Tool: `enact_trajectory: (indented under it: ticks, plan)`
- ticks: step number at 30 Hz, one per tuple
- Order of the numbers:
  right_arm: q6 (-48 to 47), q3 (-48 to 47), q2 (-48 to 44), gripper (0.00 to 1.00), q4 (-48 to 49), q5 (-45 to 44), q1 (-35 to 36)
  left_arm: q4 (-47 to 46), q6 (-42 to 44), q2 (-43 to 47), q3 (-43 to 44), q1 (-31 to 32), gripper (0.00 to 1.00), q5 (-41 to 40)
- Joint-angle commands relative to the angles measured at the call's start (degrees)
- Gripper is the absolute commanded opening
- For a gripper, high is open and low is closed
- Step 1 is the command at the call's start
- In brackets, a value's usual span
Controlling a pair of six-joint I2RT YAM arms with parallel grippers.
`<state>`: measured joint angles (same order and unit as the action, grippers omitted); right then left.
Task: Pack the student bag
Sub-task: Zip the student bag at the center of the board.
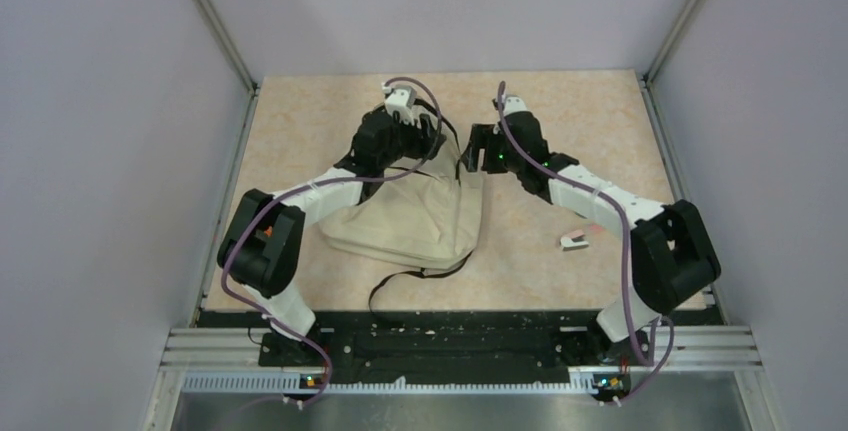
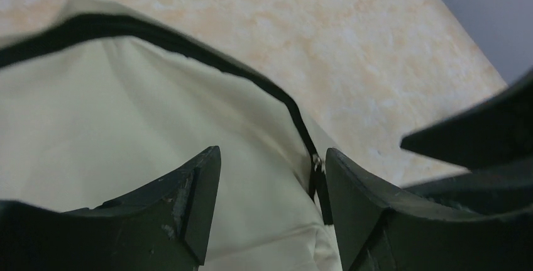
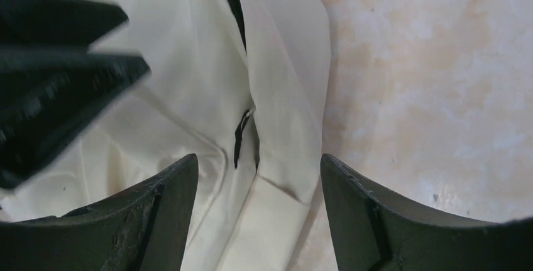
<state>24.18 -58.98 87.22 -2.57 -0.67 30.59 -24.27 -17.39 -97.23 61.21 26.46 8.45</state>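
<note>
The student bag (image 1: 415,221) is a cream fabric backpack lying flat mid-table, with thin black straps trailing toward the near edge. Both grippers hover over its far right corner. My left gripper (image 1: 440,146) is open; in the left wrist view (image 2: 270,180) cream fabric and the black zipper line (image 2: 188,48) lie between its fingers, unclamped. My right gripper (image 1: 476,154) is open; in the right wrist view (image 3: 258,183) it sits over the bag's corner and a small black zipper pull (image 3: 240,136). Each gripper shows dark at the edge of the other's wrist view.
A small white and pink object (image 1: 575,241) lies on the table right of the bag, near the right arm. A black strap loop (image 1: 400,286) reaches toward the black rail at the near edge. Grey walls enclose the beige tabletop (image 1: 600,121).
</note>
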Motion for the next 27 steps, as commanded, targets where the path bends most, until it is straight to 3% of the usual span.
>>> enact_trajectory:
  ticks: [1,13,19,27]
  plan:
    - [-4.77,-7.70,6.56,0.69,1.49,-0.72,-0.10,-5.19,-2.72,1.63,-3.16,0.15,0.67,7.13]
    - [-10.73,-20.32,18.16,0.54,-2.12,-5.88,0.49,-5.08,-3.07,-1.46,-3.86,0.73,0.68,8.88]
    - [-11.84,-19.85,17.95,0.28,-3.82,-8.04,0.61,-4.15,1.19,-4.35,-1.59,2.71,0.68,12.54]
    - [-11.69,-19.51,17.98,0.10,-3.88,-8.26,0.62,1.28,7.29,-9.06,3.18,5.64,0.68,11.64]
